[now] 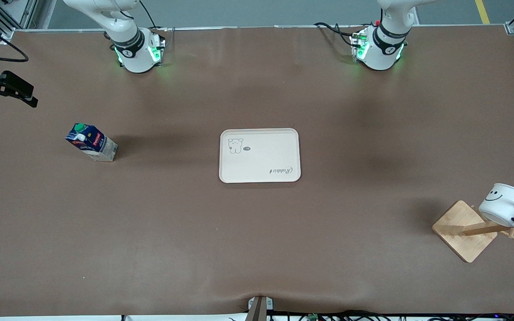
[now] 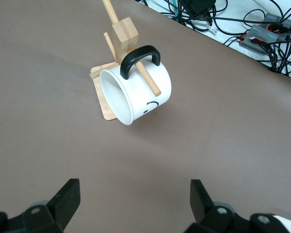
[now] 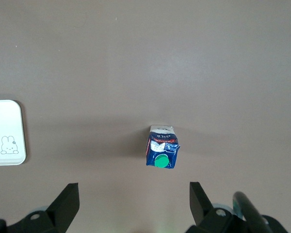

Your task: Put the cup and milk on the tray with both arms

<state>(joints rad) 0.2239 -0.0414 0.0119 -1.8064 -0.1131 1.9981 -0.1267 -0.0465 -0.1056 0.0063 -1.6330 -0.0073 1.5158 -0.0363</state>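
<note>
The cream tray (image 1: 259, 155) lies in the middle of the table, with nothing on it. The blue milk carton (image 1: 91, 142) stands on the table toward the right arm's end. The white smiley cup (image 1: 504, 203) hangs tilted by its black handle on a peg of a wooden rack (image 1: 462, 232) toward the left arm's end, nearer the front camera than the tray. My left gripper (image 2: 134, 194) is open and empty, high above bare table short of the cup (image 2: 140, 92). My right gripper (image 3: 133, 194) is open and empty, high above the table short of the milk (image 3: 161, 150).
The rack's square base and upright post (image 2: 125, 34) stand under the cup. A corner of the tray (image 3: 5, 131) shows in the right wrist view. Cables (image 2: 262, 34) lie past the table edge near the rack. The brown table cover is bare between the objects.
</note>
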